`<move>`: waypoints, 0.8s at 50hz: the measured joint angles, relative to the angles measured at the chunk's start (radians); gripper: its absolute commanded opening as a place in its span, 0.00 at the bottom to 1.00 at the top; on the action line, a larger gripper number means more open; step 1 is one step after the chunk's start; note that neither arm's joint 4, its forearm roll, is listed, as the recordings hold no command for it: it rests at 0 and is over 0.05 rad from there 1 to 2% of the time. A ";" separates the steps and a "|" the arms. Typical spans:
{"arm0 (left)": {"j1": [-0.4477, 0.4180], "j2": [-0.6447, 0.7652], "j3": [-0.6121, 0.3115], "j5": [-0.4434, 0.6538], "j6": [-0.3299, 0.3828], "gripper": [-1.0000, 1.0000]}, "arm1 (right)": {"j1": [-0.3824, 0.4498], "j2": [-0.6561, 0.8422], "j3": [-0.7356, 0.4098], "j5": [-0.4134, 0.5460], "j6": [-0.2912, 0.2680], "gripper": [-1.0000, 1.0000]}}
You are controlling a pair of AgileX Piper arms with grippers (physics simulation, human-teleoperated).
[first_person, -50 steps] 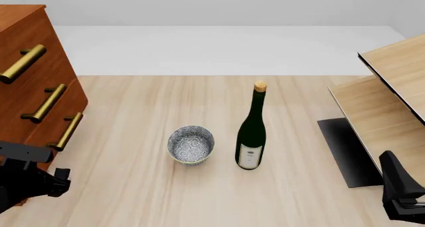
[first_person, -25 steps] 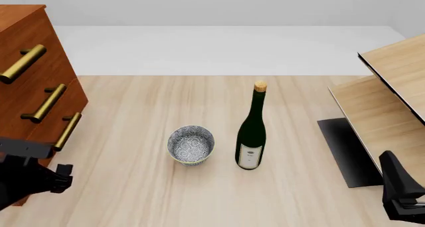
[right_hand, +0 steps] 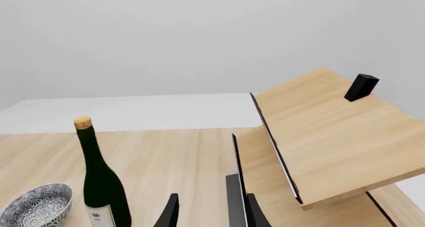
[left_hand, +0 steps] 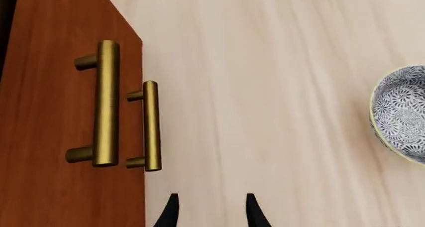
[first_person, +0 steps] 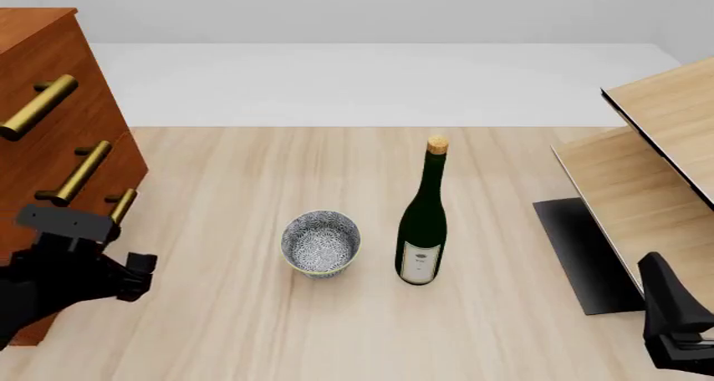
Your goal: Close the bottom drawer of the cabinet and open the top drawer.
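Cabinet (first_person: 50, 105): reddish-brown, at the left edge of the front view, three brass bar handles stacked down its face.

Bottom drawer (first_person: 95, 231): lowest, at left-centre of the frame. Its handle (first_person: 120, 207) is partly hidden behind the left arm. The front appears roughly level with the drawers above; whether it is fully seated I cannot tell. In the left wrist view two handles lie side by side on the wood face, lower one (left_hand: 151, 126) nearer the counter.

Top drawer (first_person: 33, 72): upper left of the frame, bar handle (first_person: 39, 107) tilted, front looks shut.

Left gripper (left_hand: 209, 209): low in the left of the front view, just in front of the cabinet's lower corner, over bare counter (first_person: 223, 314). Jaws spread a little, holding nothing, touching no handle.

Right gripper (right_hand: 206, 209): bottom right corner of the front view, well apart from the cabinet, facing the pale wood shelf unit (first_person: 658, 164). Jaws slightly apart, empty.

Mid-counter: patterned bowl (first_person: 320, 242) just beside a dark green wine bottle (first_person: 423, 222), corked, upright.

Judgement: the closing step looks about finished; the opening of the top drawer is not begun. Next move calls for raising the left gripper to the top handle, closing around the bar, and pulling straight out.
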 measured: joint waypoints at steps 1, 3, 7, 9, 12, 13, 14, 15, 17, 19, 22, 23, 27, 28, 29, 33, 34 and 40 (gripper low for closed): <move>-0.008 0.001 -0.004 0.003 -0.004 1.00 | 0.000 0.000 0.000 0.000 0.000 1.00; -0.022 0.003 -0.011 0.008 -0.011 1.00 | -0.001 0.000 0.000 0.000 0.001 1.00; -0.050 0.003 -0.023 0.019 -0.023 1.00 | -0.002 0.000 -0.001 0.000 0.003 1.00; -0.064 0.002 -0.028 0.023 -0.027 1.00 | -0.003 0.000 -0.001 0.001 0.003 1.00; -0.083 -0.007 -0.035 0.029 -0.027 1.00 | -0.003 0.000 -0.001 0.001 0.004 1.00; -0.089 -0.010 -0.037 0.031 -0.026 1.00 | -0.003 0.000 -0.001 0.001 0.004 1.00; -0.096 -0.012 -0.040 0.034 -0.028 1.00 | -0.003 0.000 -0.001 0.001 0.005 1.00; -0.105 -0.012 -0.045 0.037 -0.032 1.00 | -0.004 0.000 -0.001 0.001 0.005 1.00; -0.125 -0.017 -0.055 0.043 -0.034 1.00 | -0.004 -0.001 -0.001 0.001 0.005 1.00; -0.141 -0.032 -0.064 0.048 -0.026 1.00 | -0.004 -0.001 -0.001 0.002 0.006 1.00; -0.158 -0.062 -0.075 0.054 0.000 1.00 | -0.003 -0.001 -0.001 0.002 0.006 1.00; -0.165 -0.074 -0.078 0.055 0.013 1.00 | -0.003 -0.001 -0.001 0.002 0.006 1.00; -0.194 -0.113 -0.100 0.067 0.053 1.00 | -0.003 -0.001 -0.001 0.002 0.006 1.00; -0.201 -0.122 -0.105 0.069 0.064 1.00 | -0.003 -0.001 -0.001 0.002 0.005 1.00; -0.206 -0.132 -0.108 0.070 0.078 1.00 | -0.003 -0.001 -0.001 0.002 0.005 1.00; -0.223 -0.174 -0.115 0.065 0.141 1.00 | -0.002 -0.001 -0.001 0.001 0.005 1.00; -0.227 -0.183 -0.116 0.064 0.155 1.00 | -0.002 -0.001 -0.001 0.001 0.004 1.00; -0.246 -0.216 -0.129 0.059 0.214 1.00 | -0.002 -0.001 -0.001 0.001 0.004 1.00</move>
